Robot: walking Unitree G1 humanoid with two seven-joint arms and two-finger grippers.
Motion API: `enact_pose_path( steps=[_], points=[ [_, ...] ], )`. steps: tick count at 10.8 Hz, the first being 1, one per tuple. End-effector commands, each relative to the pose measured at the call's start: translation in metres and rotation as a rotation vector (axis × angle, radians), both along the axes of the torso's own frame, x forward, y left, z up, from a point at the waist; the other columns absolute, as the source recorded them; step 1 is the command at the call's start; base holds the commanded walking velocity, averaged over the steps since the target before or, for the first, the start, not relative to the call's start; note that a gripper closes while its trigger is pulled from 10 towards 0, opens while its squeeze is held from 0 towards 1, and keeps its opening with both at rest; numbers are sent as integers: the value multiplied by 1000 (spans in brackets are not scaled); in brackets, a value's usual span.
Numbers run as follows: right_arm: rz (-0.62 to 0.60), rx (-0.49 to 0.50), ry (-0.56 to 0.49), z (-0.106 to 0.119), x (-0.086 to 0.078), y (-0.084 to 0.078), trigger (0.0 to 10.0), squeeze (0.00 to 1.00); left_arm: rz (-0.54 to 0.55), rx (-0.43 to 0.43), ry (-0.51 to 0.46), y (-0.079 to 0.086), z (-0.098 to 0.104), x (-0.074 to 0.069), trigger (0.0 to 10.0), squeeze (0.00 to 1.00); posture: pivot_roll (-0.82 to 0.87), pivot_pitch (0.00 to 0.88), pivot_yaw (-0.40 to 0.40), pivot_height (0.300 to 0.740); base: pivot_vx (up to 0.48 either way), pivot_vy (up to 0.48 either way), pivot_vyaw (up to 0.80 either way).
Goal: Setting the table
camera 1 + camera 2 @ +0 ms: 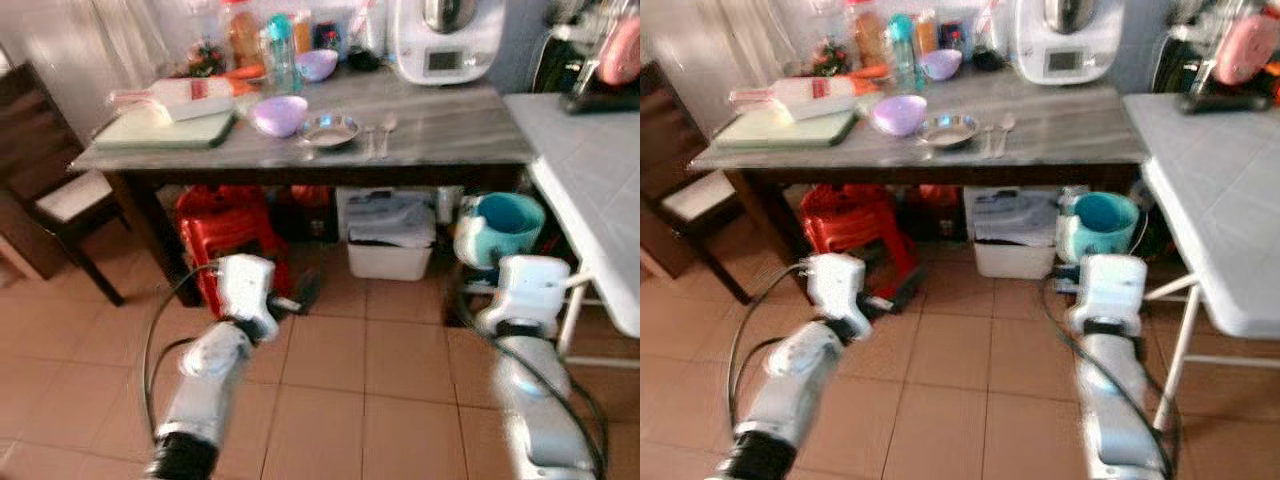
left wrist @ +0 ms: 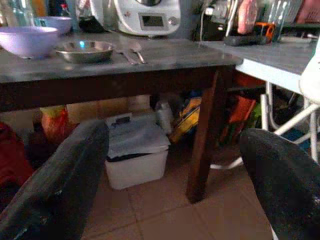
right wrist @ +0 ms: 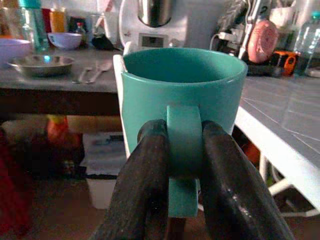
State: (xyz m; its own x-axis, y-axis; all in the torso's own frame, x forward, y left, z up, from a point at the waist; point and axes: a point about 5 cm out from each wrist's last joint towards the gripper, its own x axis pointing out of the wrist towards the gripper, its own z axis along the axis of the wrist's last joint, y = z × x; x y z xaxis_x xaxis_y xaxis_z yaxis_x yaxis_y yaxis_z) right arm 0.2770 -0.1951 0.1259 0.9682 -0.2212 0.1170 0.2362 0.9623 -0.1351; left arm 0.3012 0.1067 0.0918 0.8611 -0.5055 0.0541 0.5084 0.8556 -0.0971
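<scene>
Two right pincer [image 3: 182, 165] fingers pinch mug [image 3: 180, 80] handle.

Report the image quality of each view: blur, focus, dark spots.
Both eye views are soft all over, and the arms smear at the bottom edge. In the left wrist view the open left hand looms dark and unfocused, and under the table it is shadowed. In the right wrist view the teal mug is sharp and the background mildly soft.

No readable text anywhere; the white kitchen machine [image 2: 147, 15] at the table's back edge has a blurred display.
</scene>
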Motion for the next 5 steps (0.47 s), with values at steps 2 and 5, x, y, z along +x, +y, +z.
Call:
enact_pose_path(
  steps=[2, 5],
  points=[
    [29, 4, -40, 8, 2, 9, 10000, 0, 120, 32, -57, 23, 10, 8, 10000, 0, -15, 0, 76, 740, 0, 0, 0],
    [41, 2, -54, 8, -4, 10, 10000, 0, 171, 16, -64, 31, 11, 10, 10000, 0, -15, 0, 78, 740, 263, 0, 0]
  ],
)
